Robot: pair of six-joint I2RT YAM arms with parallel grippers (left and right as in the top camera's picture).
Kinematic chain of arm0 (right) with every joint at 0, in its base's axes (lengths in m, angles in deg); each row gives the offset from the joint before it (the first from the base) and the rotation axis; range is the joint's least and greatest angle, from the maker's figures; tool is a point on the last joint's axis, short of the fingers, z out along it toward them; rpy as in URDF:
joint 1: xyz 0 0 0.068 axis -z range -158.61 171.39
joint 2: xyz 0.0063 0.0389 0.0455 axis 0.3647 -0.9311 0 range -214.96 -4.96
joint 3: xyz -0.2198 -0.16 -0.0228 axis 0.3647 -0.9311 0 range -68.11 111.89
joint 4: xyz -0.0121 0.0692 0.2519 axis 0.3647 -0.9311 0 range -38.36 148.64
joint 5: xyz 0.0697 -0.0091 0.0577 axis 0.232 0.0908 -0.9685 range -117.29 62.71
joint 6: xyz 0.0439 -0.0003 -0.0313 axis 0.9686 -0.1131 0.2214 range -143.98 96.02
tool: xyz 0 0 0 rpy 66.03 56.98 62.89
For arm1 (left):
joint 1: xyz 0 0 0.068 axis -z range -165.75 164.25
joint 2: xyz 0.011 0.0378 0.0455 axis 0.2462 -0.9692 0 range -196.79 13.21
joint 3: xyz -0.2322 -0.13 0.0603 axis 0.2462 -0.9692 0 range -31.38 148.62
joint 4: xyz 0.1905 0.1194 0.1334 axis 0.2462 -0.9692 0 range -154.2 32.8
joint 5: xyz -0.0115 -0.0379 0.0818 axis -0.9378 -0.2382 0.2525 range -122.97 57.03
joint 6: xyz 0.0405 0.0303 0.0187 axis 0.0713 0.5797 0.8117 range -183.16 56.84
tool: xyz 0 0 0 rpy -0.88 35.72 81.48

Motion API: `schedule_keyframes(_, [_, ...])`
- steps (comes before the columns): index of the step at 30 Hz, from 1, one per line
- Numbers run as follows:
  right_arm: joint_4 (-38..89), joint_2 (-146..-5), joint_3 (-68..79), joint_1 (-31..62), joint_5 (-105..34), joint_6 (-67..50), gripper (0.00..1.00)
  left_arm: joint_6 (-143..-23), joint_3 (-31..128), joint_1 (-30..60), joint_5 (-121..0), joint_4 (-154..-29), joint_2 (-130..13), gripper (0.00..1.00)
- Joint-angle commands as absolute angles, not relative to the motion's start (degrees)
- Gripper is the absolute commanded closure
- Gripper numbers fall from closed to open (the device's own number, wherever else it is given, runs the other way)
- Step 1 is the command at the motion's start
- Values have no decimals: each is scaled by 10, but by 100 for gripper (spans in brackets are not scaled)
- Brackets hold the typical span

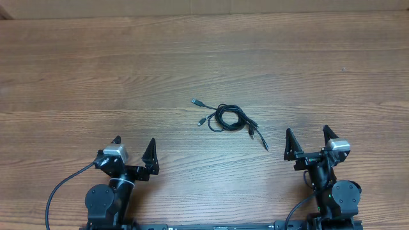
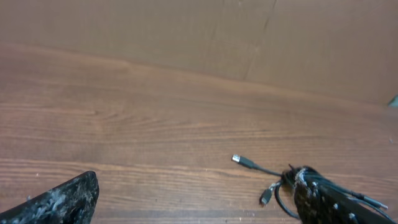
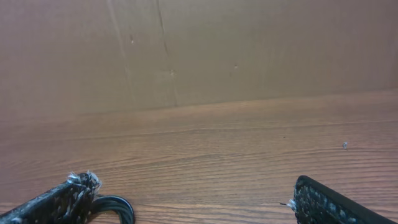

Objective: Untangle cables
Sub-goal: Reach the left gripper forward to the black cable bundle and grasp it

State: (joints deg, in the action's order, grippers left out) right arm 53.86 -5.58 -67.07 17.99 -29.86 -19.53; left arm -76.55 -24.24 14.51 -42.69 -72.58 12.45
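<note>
Task stage: start, nothing separated yet.

- Cables: one small knotted bundle of thin black cords, lying flat on the desk. It sits about midway between the left and right edges, a shade toward the right, and nearer the robot's edge than the far edge. The middle is a tight overlapping coil. How many cords it holds cannot be told.
- Plug ends: one juts out toward the far-left corner. A second lies just on the coil's left side, and two tails trail off toward the near-right corner. These loose ends are the only parts already free of the coil.
- Left gripper: near the robot's edge, left of the bundle and well apart from it. The jaws are spread wide and carry nothing. Its wrist view shows the cables just beyond its right finger, not between the fingers.
- Right gripper: near the robot's edge, right of the bundle, close to the trailing tails but not touching. It too is wide apart and empty. Its wrist view catches only a loop beside the left finger.

Judgement: done, nil. Left to do: take hold of the bundle, pull the loops apart, and lay each cord out on its own.
</note>
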Motion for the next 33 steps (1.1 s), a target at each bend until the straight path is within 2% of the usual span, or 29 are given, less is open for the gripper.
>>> schedule_keyframes(1, [540,-51,-677,183,-295,-197,0,-767,-215,142,-436,-736,128,0])
schedule_keyframes(7, [540,-51,-677,183,-294,-197,0,-751,-186,142,-437,-742,90,0])
schedule_keyframes(20, [540,-51,-677,183,-295,-197,0,-740,-79,143,-470,-745,-134,1])
schedule_keyframes(33, [540,-51,-677,183,-295,-197,0,-680,90,143,-540,-878,-341,1])
